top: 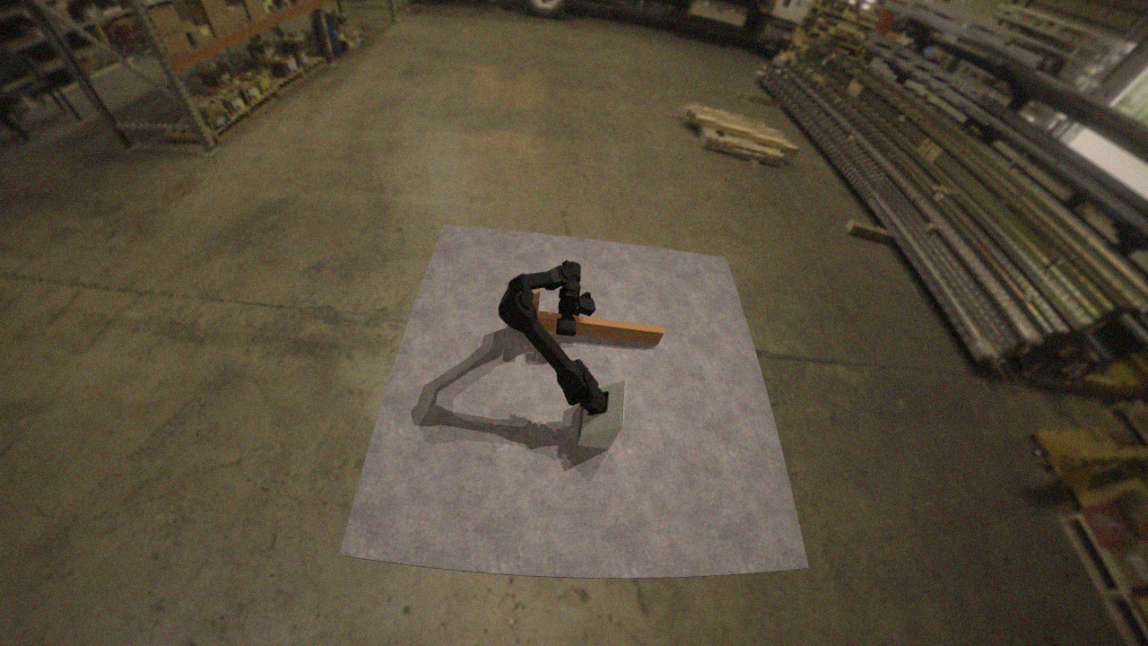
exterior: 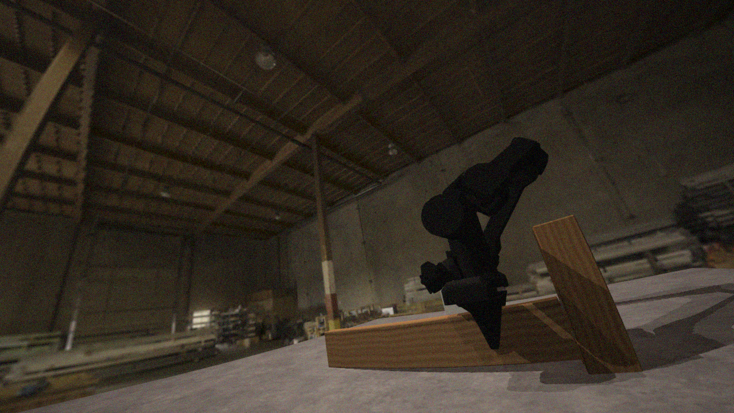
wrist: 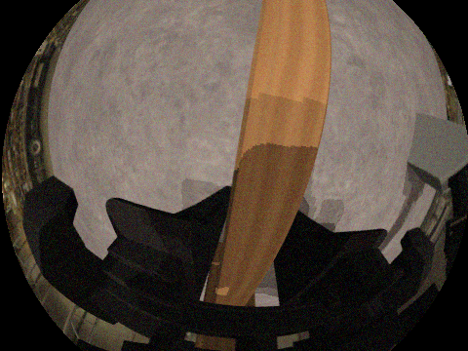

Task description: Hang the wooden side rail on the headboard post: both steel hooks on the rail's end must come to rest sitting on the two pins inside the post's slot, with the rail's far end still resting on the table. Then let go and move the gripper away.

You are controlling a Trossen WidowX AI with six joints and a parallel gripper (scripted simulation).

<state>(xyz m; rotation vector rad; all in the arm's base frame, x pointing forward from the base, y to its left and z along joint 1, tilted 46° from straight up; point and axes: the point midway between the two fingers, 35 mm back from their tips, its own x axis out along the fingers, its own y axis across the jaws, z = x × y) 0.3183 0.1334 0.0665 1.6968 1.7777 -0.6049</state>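
We take it from the left in the exterior view, with the headboard post (top: 535,300) (exterior: 585,292) as our marker, and here is the wooden side rail (top: 626,330) (exterior: 400,341) (wrist: 288,73)! Its far end is down on the table (top: 482,498) (exterior: 256,390) (wrist: 146,97), well apart from the post. We see a long, straight, orange-brown plank, set on its narrow edge, with fine grain along its broad face and a brighter top edge.

Moving right, between that far end and the post, we reach the gripper (top: 566,330) (exterior: 494,345) (wrist: 249,194), pointing down. It's partly open, fingers closed around the rail, one on each side, and what a clear look the wrist view gives us at that wood between them! Shadow darkens the rail there.

On we go to the rail's near end, right up at the post, where a slanting strip of light crosses the wood. The post itself leans in our view, a stout wooden block. Its slot, pins and the steel hooks are hidden, so we can't tell whether they're seated.
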